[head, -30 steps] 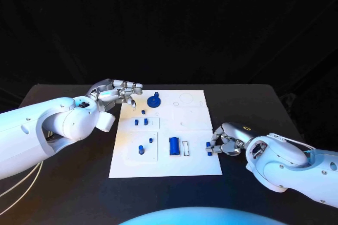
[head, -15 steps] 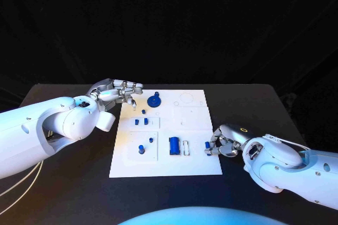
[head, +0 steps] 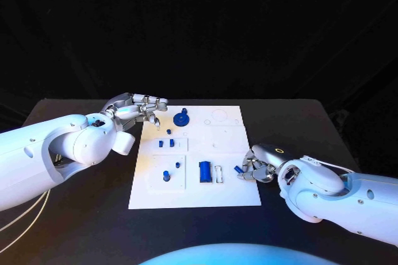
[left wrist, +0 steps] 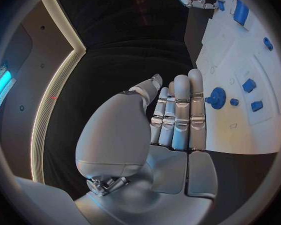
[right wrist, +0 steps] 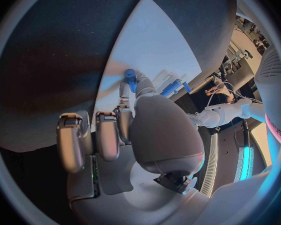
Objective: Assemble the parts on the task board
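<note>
Fingers (right wrist: 129,92) of the right hand (head: 259,165) are pinching a small blue peg (head: 238,169) (right wrist: 130,78), with the remaining fingers curled in. The hand is sitting at the board's (head: 232,196) right edge, holding the peg just above the white surface, right of the white slot piece (head: 219,174).

Left hand (head: 137,110) is holding nothing: fingers straight and side by side in the left wrist view, tips hanging near the board's far-left corner, just beside the blue gear (head: 182,118) (left wrist: 216,98). Can't tell whether a fingertip is touching the board.

Board is lying mid-bench (head: 75,219). Parts on it:
- gear at the far end, small blue button (head: 168,131) next to it
- two short blue blocks (head: 167,143) in the left-middle panel
- two small blue bits (head: 172,169) in the near-left panel
- long blue bar (head: 205,171) upright-looking beside the slot piece, near middle

Progress, as a judgement: early to mid. Most parts look loose or sitting in tray spots rather than mated; far-right quadrant is showing bare outlines (circle, small holes), so several seats are probably waiting for parts. Too small to tell which pieces, if any, are already seated.

Step in hand is likely carrying the peg to its hole. Left to do: seat that peg, then gear, blocks, bar and the small bits. Risk: peg is tiny and pinched near its end, so it could tilt or slip during insertion.
</note>
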`<action>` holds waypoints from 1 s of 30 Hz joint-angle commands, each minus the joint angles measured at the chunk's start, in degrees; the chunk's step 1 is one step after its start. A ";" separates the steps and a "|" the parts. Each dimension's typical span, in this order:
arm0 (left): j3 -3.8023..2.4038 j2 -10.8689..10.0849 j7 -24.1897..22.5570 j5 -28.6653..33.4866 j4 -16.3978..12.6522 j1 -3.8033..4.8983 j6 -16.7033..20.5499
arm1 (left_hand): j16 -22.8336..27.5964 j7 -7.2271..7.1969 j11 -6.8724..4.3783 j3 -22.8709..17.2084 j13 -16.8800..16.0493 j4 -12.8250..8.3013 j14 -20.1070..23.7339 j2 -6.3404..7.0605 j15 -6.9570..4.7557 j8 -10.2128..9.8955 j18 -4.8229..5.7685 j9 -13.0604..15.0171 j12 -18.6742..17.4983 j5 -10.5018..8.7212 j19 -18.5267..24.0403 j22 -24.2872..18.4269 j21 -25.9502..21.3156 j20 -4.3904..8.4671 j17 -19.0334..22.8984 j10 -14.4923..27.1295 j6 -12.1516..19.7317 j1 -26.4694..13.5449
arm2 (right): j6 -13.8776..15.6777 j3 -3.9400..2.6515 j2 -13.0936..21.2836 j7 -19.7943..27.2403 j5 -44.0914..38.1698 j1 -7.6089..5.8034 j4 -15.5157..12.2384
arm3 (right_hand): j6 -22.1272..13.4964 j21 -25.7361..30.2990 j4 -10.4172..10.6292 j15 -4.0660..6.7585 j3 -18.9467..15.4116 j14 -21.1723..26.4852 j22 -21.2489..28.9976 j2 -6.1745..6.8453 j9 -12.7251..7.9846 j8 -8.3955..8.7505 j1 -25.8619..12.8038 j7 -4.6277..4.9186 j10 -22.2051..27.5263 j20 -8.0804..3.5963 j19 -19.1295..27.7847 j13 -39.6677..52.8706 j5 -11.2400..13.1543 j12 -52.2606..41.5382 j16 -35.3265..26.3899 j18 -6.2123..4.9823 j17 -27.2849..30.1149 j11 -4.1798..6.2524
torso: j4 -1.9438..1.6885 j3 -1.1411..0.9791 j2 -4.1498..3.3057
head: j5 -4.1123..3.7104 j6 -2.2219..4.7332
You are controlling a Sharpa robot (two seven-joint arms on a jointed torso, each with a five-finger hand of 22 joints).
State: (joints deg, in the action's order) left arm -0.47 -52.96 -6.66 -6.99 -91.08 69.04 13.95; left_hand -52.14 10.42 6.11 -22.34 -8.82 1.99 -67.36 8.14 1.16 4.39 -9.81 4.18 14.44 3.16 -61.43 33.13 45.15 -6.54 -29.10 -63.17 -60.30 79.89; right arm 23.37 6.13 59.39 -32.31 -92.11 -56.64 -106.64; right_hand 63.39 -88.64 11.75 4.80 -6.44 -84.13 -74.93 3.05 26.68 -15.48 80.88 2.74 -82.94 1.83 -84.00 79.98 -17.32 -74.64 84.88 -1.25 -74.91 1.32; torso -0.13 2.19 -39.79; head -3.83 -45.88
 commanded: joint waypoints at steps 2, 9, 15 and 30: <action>-0.03 0.04 -0.37 0.79 -0.17 0.02 -1.16 | 0.38 -0.06 -0.01 0.26 -0.10 0.00 -0.02 -0.29 0.39 0.20 -0.76 -0.07 0.38 -0.23 -0.36 -0.07 -0.30 -0.04 0.06 0.32 0.44 -0.20 | -6.01 0.60 -0.56 -3.04 -2.60 0.93 0.86 | 0.20 -0.05 -1.22 0.18 1.81 -4.07 -14.68 -2.29 -0.57 0.63 4.59 -0.14 -0.12 -0.30 -5.41 -0.54 0.95 0.17 0.22 0.96 -6.38 0.24 | 0.03 -0.03 0.02 | 0.18 -0.09; -0.03 0.01 -0.24 0.84 -0.18 0.02 -1.16 | 0.38 -0.06 -0.01 0.26 -0.10 0.00 -0.02 -0.29 0.39 0.20 -0.76 -0.07 0.38 -0.23 -0.36 -0.07 -0.30 -0.04 0.06 0.32 0.44 -0.20 | -6.83 0.60 -0.85 -4.50 -3.31 1.09 1.02 | 0.34 0.21 -0.56 0.02 3.21 -4.04 -14.60 -1.39 -0.97 1.46 4.08 0.08 0.15 -0.21 -5.29 -0.76 -2.21 0.69 0.16 0.90 -6.32 0.06 | 0.10 0.01 0.05 | 0.27 -0.01; -0.02 0.00 -0.09 0.85 -0.19 0.01 -1.17 | 0.38 -0.06 -0.01 0.26 -0.10 0.00 -0.02 -0.29 0.39 0.20 -0.76 -0.07 0.38 -0.23 -0.36 -0.07 -0.30 -0.04 0.06 0.32 0.44 -0.20 | -4.70 0.57 -0.68 -5.32 -1.23 1.10 0.14 | 0.73 0.12 0.58 0.08 5.63 -4.05 -14.63 -0.37 -1.10 2.01 3.46 0.00 0.10 -0.24 -5.33 -0.73 -7.40 0.82 0.16 0.92 -6.37 0.17 | 0.04 -0.07 0.02 | 0.42 0.08; 0.03 0.11 0.03 0.85 -0.14 -0.01 -1.16 | 0.38 -0.06 -0.02 0.26 -0.10 0.00 -0.02 -0.36 0.39 0.21 -0.76 -0.07 0.40 -0.23 -0.38 -0.10 -0.34 -0.04 0.07 0.36 0.46 -0.16 | 5.99 0.32 -0.94 -2.55 10.86 -1.73 -4.34 | 1.05 -0.70 1.94 0.23 9.41 -4.21 -14.87 0.79 -0.64 2.11 2.48 -0.20 -0.50 -0.36 -5.70 -0.11 -12.46 0.03 0.52 1.10 -7.02 0.32 | 0.01 -0.04 -0.07 | 0.56 0.20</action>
State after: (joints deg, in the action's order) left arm -0.42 -52.97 -6.47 -6.51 -91.08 69.02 13.72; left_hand -52.14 10.42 6.11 -22.34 -8.82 1.99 -67.36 8.15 1.16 4.38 -9.81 4.18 14.64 3.16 -61.43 33.08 45.15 -6.54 -29.10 -63.17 -60.30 79.89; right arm 26.26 6.42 58.66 -35.18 -85.55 -58.32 -110.65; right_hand 63.99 -89.03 13.70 4.80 2.58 -84.13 -74.93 4.69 25.95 -13.10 82.96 2.75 -83.15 1.83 -84.01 79.35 -29.60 -74.40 85.11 -1.26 -74.90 1.53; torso -0.13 2.15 -39.78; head -3.31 -45.64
